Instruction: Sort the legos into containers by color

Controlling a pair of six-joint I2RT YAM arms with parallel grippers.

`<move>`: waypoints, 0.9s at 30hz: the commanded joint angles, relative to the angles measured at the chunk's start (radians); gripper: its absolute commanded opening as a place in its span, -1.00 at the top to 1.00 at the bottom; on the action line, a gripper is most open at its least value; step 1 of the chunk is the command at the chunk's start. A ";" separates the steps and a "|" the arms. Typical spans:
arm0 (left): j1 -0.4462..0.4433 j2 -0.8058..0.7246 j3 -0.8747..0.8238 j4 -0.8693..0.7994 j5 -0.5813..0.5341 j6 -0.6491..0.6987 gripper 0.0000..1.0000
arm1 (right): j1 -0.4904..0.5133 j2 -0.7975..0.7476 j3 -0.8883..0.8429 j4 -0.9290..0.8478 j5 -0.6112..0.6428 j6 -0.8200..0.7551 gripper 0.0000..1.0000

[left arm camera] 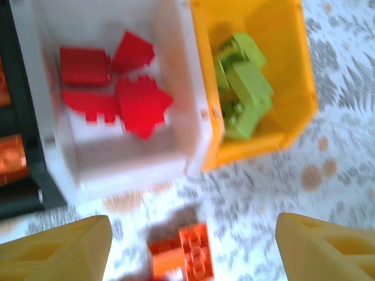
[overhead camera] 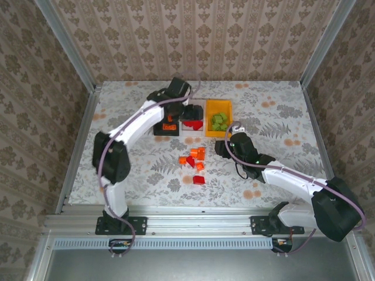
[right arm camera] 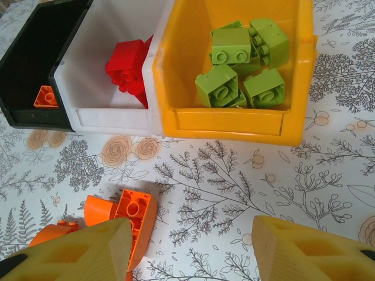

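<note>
Three glossy plastic bins stand wall to wall in a row, with the white bin (right arm camera: 111, 117) in the middle. Each is a rectangular open-topped tub, its long axis running away from the arm bases. Left of the white bin is the black bin (right arm camera: 29, 64), with a small studded orange brick (right arm camera: 45, 96) on its floor. Right of it, the orange-yellow bin (right arm camera: 228, 126) holds a heap of blocky light green bricks (right arm camera: 240, 64), their studs facing several ways. Inside the white bin lie red bricks (left arm camera: 135, 99) (blurred in the left wrist view). On the fern-and-flower printed tablecloth (right arm camera: 246, 175), on the near side of the white bin, sits a loose cluster of orange and red bricks (overhead camera: 194, 161). The left gripper (left arm camera: 193, 228) hangs over the white bin's near edge, its yellow wedge-shaped fingers spread wide and empty. The right gripper (right arm camera: 193, 240) is nearer the bases and to the right of the white bin, fingers likewise apart, gripping nothing.
</note>
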 commanded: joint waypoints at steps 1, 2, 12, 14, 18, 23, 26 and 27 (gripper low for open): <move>-0.051 -0.051 -0.173 0.060 -0.034 -0.050 -0.45 | 0.004 0.011 -0.011 0.016 0.008 -0.002 -0.15; -0.068 -0.055 -0.203 0.067 -0.037 -0.053 -0.41 | 0.004 0.016 -0.009 0.018 0.005 -0.001 -0.15; -0.146 0.058 -0.299 0.123 -0.042 -0.085 -0.22 | 0.004 -0.002 -0.013 0.011 0.005 -0.002 -0.15; -0.146 0.073 -0.304 0.128 -0.056 -0.091 -0.20 | 0.004 -0.003 -0.013 0.010 0.006 -0.003 -0.15; -0.141 0.093 -0.308 0.138 -0.080 -0.098 -0.13 | 0.004 -0.001 -0.011 0.012 -0.001 0.000 -0.15; -0.122 0.104 -0.320 0.159 -0.084 -0.097 -0.04 | 0.004 0.000 -0.011 0.012 -0.004 0.000 -0.15; -0.108 0.113 -0.324 0.154 -0.083 -0.096 0.02 | 0.004 -0.002 -0.011 0.010 -0.002 -0.001 -0.15; -0.105 0.112 -0.327 0.155 -0.082 -0.096 0.05 | 0.004 -0.004 -0.011 0.010 -0.002 -0.001 -0.15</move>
